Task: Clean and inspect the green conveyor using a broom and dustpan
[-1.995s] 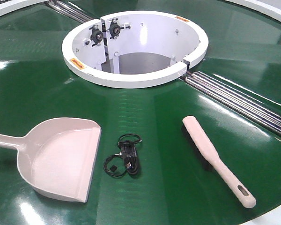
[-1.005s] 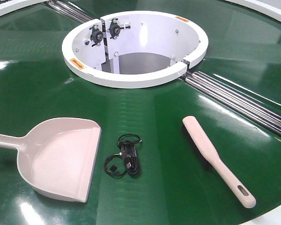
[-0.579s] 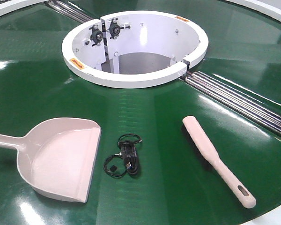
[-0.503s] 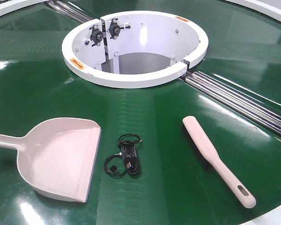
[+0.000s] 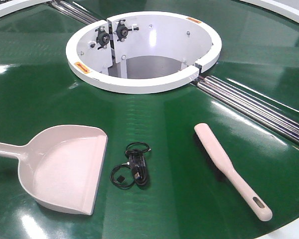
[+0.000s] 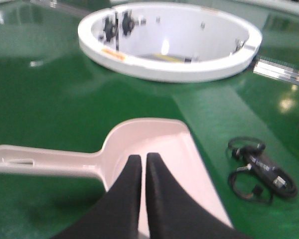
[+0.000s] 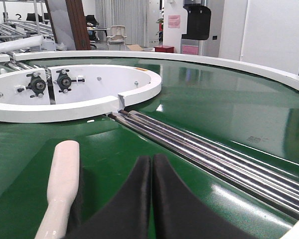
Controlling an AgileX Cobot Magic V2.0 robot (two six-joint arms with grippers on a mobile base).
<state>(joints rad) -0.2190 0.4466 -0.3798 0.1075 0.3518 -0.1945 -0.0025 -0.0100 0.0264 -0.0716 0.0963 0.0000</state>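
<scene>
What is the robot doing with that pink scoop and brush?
Nothing is picked up right now. A pale pink plastic dustpan and a long pale pink hand broom lie on the shiny dark-green conveyor belt, with a small black coiled cable between them. The robot's left hand faces the dustpan and its right hand is by the broom, both closed and empty.

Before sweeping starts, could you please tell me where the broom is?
In the front view, the broom lies on the green conveyor, right of the coiled black cable and near the steel rails.
</scene>
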